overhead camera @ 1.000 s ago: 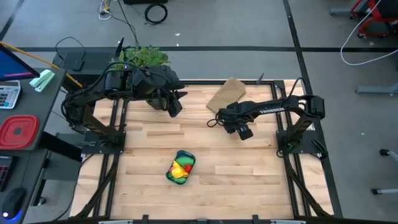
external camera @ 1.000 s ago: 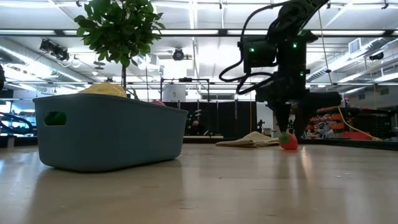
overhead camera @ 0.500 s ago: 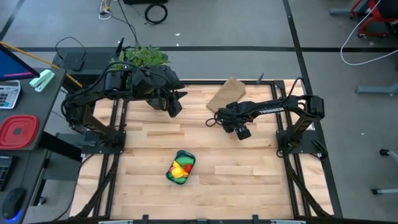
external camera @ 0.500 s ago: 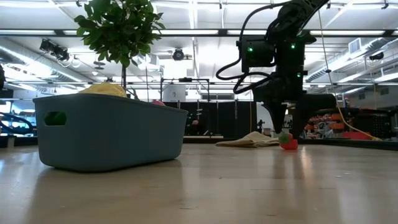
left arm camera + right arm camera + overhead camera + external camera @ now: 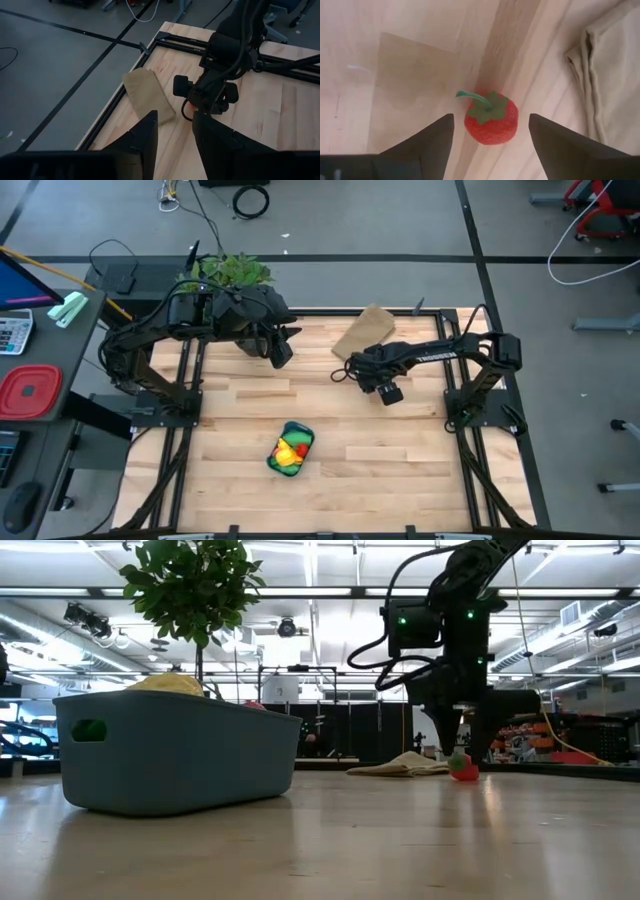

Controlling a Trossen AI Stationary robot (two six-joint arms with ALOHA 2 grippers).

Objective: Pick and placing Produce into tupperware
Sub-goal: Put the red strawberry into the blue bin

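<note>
On the worktop (image 5: 400, 450), the tub (image 5: 290, 450) sits near the front edge, already holding yellow, red and green produce. My left tool (image 5: 283, 348) waits at the far left, fingers apart. My right tool (image 5: 490, 150) hovers with fingers apart, straddling a strawberry (image 5: 490, 119) beside the tan cloth (image 5: 364, 332).
</note>
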